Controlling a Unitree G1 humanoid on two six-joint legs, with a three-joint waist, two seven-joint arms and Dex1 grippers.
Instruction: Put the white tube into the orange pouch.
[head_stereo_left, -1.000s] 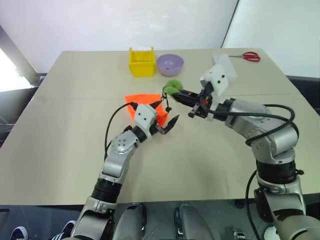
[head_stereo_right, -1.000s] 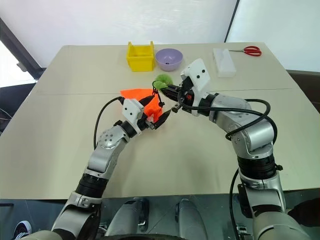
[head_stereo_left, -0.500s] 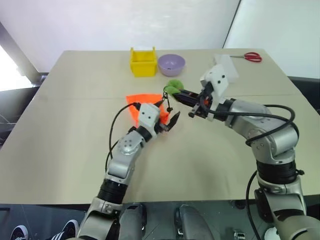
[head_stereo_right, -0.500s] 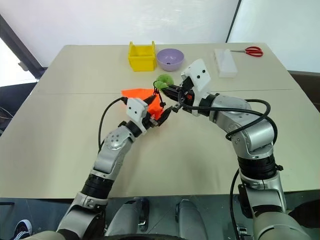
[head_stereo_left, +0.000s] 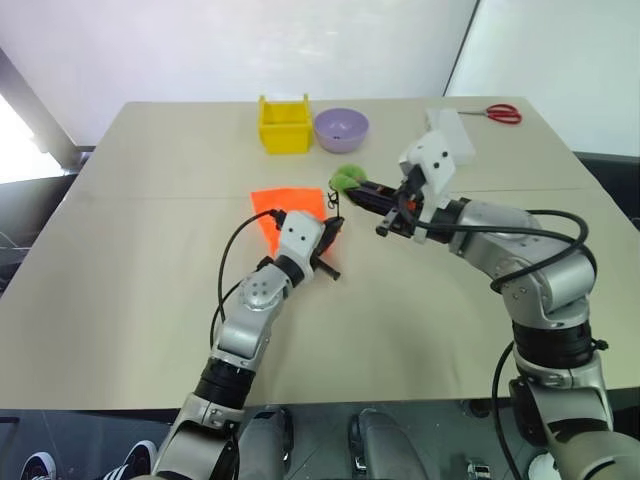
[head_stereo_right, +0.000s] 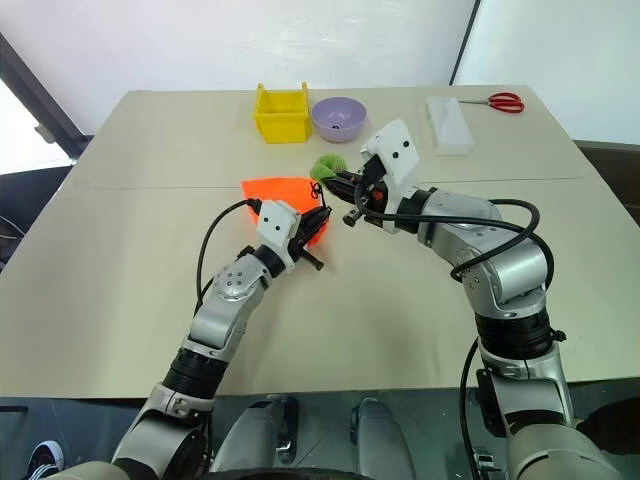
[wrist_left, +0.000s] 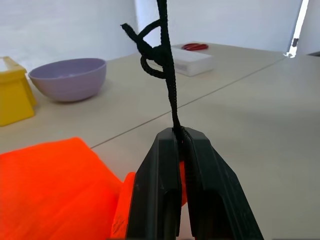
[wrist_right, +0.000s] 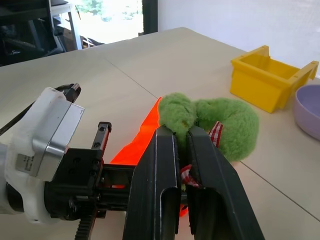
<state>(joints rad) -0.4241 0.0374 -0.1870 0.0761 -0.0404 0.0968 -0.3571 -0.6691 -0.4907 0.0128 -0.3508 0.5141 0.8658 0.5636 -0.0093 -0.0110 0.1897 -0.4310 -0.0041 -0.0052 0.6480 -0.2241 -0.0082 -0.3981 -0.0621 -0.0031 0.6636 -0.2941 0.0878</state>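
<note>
Nearest to us, the left pincer (wrist_left: 181, 150) has its two black fingers pressed together on the dark cord (wrist_left: 167, 75), which runs up from between them with a knot partway along. Just behind that pincer we see the orange pouch (head_stereo_left: 288, 203) lying on the bench (head_stereo_left: 140, 290), its near corner right at the fingers.

A little farther on, the right pincer (wrist_right: 181, 150) is clamped on the green ball (wrist_right: 220, 120), a fuzzy tuft held just above the pouch's far corner; a bit of red-and-white checked ribbon shows at the fingers. The two pincers sit near each other, the cord between them.

We cannot make out the white tube anywhere in these views.

Toward the back of the bench stand a yellow bin (head_stereo_left: 284, 124) and, just beside it, a purple bowl (head_stereo_left: 341, 128). Farther right lie a long white box (head_stereo_right: 448, 122) and red scissors (head_stereo_right: 500, 101) near the far edge.
</note>
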